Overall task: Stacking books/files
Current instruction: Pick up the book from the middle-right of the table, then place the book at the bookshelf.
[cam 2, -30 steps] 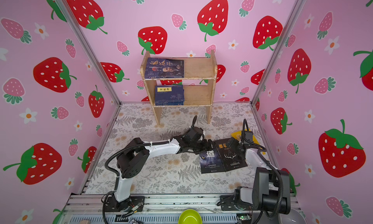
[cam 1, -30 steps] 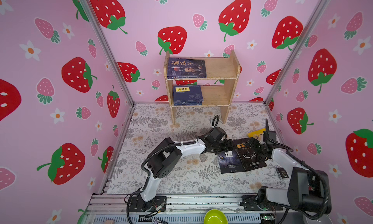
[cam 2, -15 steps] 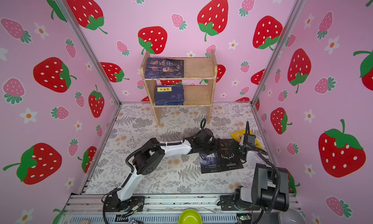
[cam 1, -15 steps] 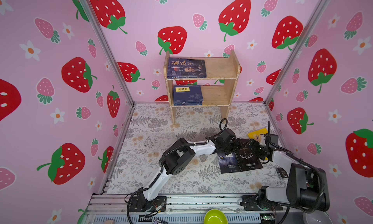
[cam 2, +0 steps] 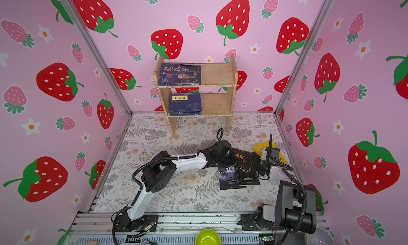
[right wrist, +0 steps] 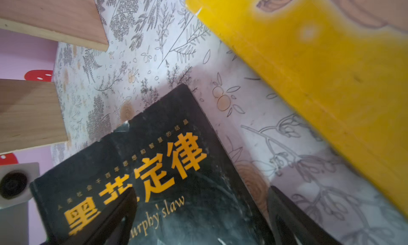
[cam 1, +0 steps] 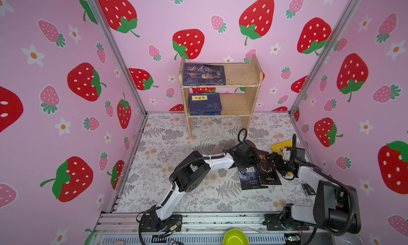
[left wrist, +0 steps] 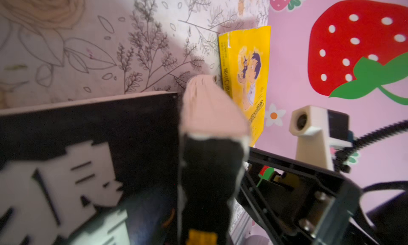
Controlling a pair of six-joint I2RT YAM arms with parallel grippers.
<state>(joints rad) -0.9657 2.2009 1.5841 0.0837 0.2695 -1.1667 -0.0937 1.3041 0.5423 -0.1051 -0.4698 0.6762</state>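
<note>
The left pincer was shut tight on the left edge of the black antler book. In the left wrist view that book's spine showed right beside the black wolf book. The wolf book lay on the flowery surface, over on the right side. The black antler book lay beside it and covered its right edge a little.

The right pincer was wide, with nothing in it. It hung low over the top corner of the antler book. One finger was over the cover and one was over the surface beside it. The yellow book lay just behind, close to the right wall, and part of it was under the right arm.

At the back stood a wooden shelf. A blue book with a face lay on its top board. A small pile of navy books with a yellow label lay on the lower board.
</note>
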